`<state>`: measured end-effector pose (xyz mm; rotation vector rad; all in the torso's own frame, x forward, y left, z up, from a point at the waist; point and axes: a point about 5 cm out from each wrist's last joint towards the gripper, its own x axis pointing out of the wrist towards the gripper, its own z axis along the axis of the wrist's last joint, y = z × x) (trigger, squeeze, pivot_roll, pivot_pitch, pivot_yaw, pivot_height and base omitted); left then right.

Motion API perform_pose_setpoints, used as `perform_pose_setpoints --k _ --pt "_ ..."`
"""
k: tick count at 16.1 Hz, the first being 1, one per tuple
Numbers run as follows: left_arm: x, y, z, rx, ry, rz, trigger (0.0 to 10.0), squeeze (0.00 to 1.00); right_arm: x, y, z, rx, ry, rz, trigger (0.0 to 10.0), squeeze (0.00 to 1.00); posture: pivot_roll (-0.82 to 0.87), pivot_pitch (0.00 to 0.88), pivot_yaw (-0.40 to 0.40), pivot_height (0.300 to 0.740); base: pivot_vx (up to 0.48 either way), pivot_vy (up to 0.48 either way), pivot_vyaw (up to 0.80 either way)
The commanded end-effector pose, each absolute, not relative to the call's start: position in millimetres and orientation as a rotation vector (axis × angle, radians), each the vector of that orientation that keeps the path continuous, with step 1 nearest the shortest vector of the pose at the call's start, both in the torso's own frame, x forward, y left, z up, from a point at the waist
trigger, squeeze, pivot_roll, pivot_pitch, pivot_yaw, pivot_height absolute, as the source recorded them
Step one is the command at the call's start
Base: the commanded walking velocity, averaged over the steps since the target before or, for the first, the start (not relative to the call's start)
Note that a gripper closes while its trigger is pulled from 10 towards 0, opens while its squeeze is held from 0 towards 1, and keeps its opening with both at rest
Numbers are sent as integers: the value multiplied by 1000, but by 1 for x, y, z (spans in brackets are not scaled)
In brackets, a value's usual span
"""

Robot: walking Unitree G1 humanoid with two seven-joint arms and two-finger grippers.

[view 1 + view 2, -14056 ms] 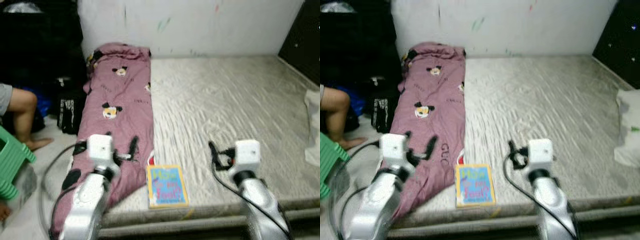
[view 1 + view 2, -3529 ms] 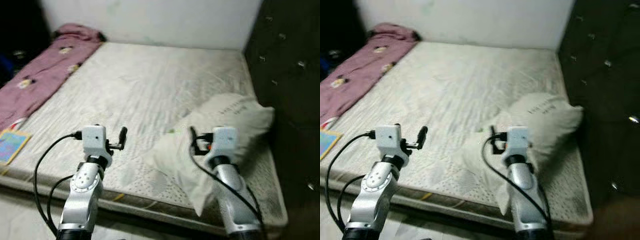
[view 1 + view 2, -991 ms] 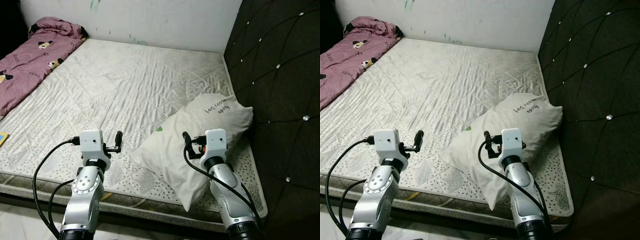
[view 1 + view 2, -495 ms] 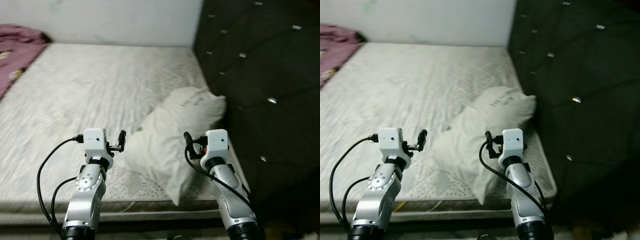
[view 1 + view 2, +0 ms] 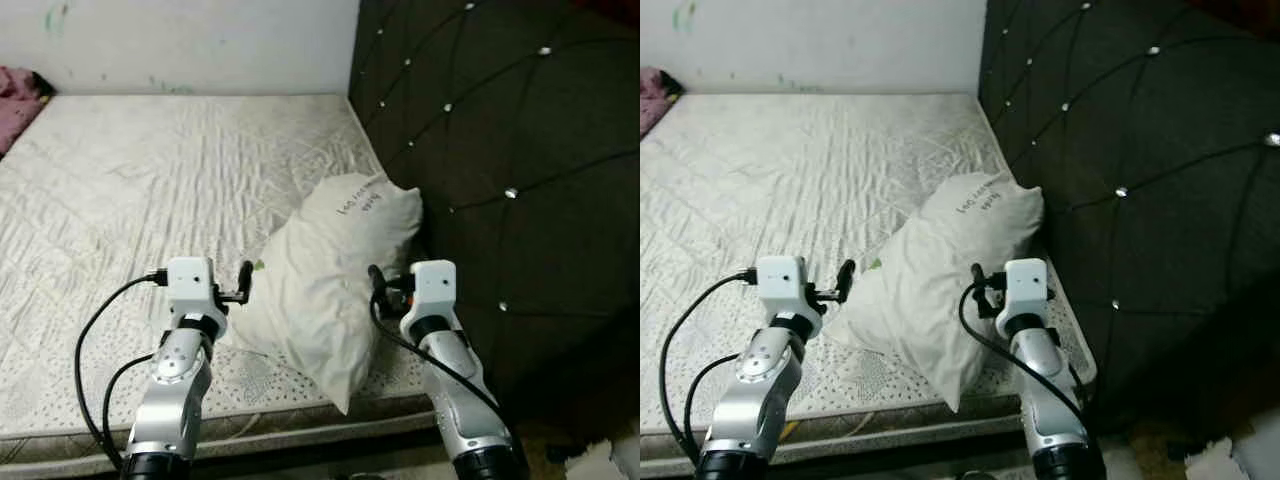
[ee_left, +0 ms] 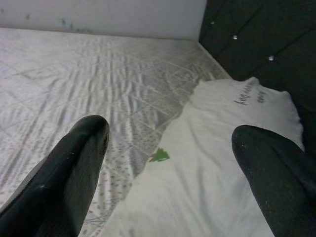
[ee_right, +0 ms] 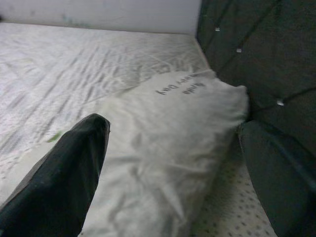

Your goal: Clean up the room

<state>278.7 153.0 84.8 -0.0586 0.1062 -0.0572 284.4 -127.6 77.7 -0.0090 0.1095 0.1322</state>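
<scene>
A white pillow (image 5: 320, 270) with dark handwriting near its top lies slanted on the bare quilted mattress (image 5: 150, 170), its upper end against the dark tufted headboard (image 5: 480, 120) and its lower corner over the mattress's near edge. My left gripper (image 5: 243, 282) hovers open just left of the pillow, with the pillow's lower part between and beyond its fingers (image 6: 79, 163) in the left wrist view. My right gripper (image 5: 376, 285) is open at the pillow's right side, next to the headboard. Seen from the right wrist, the pillow (image 7: 168, 128) lies ahead of its open fingers (image 7: 74, 168).
A pink printed blanket (image 5: 15, 90) peeks in at the mattress's far left corner. A pale wall (image 5: 180, 40) runs behind the bed. Bare floor with a white scrap (image 5: 615, 460) lies at the lower right, past the mattress's corner.
The camera has swung to the right: pillow and headboard sit further left in the picture and the pink blanket has nearly left it. Both grippers stay open in the same pose.
</scene>
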Motion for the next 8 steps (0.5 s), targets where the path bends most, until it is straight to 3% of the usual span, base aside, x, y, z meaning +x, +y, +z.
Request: perform_pose_setpoints --k 1,8 --pt "279 151 87 -52 96 -74 10000 0 286 -130 79 -9 103 121 10000 0 24 0 -12 740 0 -315 0" --pt "279 150 87 -59 91 -83 10000 0 285 -130 79 -9 102 116 10000 0 23 0 -12 740 0 -330 0"
